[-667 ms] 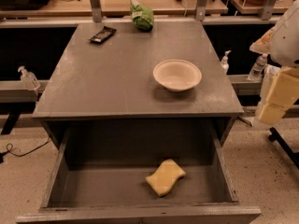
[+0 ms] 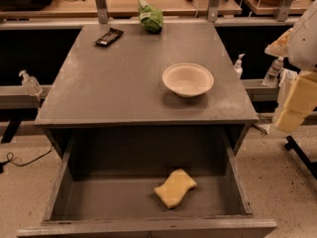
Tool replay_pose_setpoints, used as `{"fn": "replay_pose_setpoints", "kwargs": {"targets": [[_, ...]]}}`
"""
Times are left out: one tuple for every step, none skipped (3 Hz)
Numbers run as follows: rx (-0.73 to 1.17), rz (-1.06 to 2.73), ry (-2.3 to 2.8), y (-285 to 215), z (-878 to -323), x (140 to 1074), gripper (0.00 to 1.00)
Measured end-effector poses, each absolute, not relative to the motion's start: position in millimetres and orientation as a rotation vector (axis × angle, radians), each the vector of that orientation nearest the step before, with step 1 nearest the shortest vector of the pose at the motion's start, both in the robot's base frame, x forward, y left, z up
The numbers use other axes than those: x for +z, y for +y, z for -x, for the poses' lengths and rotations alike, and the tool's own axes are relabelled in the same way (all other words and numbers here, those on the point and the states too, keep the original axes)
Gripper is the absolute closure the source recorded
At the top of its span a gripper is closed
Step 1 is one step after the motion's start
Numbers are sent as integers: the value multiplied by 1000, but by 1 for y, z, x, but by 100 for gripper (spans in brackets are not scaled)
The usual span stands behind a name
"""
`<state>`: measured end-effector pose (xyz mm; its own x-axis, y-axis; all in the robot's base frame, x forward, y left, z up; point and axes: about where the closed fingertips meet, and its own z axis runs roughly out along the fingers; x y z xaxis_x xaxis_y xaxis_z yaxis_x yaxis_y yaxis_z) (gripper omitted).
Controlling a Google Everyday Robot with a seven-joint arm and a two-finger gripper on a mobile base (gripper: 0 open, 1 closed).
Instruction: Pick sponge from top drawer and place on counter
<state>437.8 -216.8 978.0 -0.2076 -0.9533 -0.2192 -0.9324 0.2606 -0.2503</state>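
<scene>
Nothing has shifted since the earlier frame: the small pale yellow wavy-sided foam sponge (image 2: 175, 188) lies as before on the floor of the open, shallow dark grey wooden top drawer (image 2: 99, 198), right of middle, near the front edge. The pale yellow claw (image 2: 293, 108) hangs at the frame's right edge, beside the matte dark grey worktop (image 2: 124, 78) and well apart from the sponge; whether it is apart or together cannot be told. A cream round bowl (image 2: 188, 80) sits on the worktop's front right, a crumpled green bag (image 2: 150, 17) at its far edge.
</scene>
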Motion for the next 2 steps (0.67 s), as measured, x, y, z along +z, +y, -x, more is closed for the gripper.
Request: {"fn": "replay_pose_setpoints", "kwargs": {"targets": [[15,1816,2109,-202,-443,949,0],[180,1910,1922,-178,-443,907,0]]}}
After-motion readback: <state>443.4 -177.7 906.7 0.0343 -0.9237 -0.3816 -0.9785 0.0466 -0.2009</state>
